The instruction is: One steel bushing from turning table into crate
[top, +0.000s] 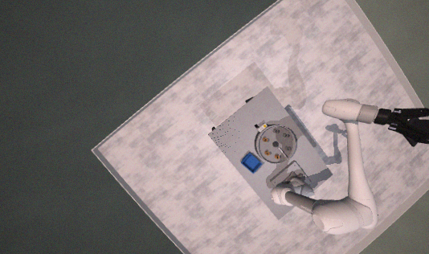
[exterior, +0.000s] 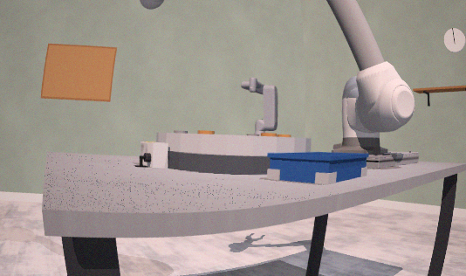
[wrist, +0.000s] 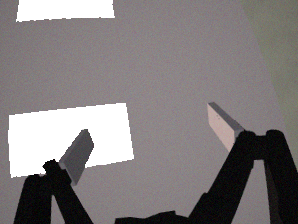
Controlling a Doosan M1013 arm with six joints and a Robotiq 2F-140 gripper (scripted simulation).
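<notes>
The round turning table [top: 283,142] [exterior: 227,143] stands on the workbench. Three grey steel-looking bushings [top: 276,131] [top: 286,135] [top: 288,148] lie on its side away from the crate, one grey top [exterior: 181,132] showing in the exterior view. Three orange-brown bushings [top: 266,140] [top: 267,152] [top: 277,157] lie on the side nearer the crate. The blue crate [top: 257,169] [exterior: 301,169] stands beside the turning table, with no bushing visible in it. My gripper [wrist: 148,126] is wide open and empty, far from both; its tips pass the right edge of the top view.
A small white block [top: 262,126] [exterior: 157,155] with a black knob stands against the turning table's rim. The arm's base plate [top: 295,165] is at the other end of the workbench [top: 249,118] [exterior: 131,189]. The wrist view shows white bright panels [wrist: 30,135] on a grey surface.
</notes>
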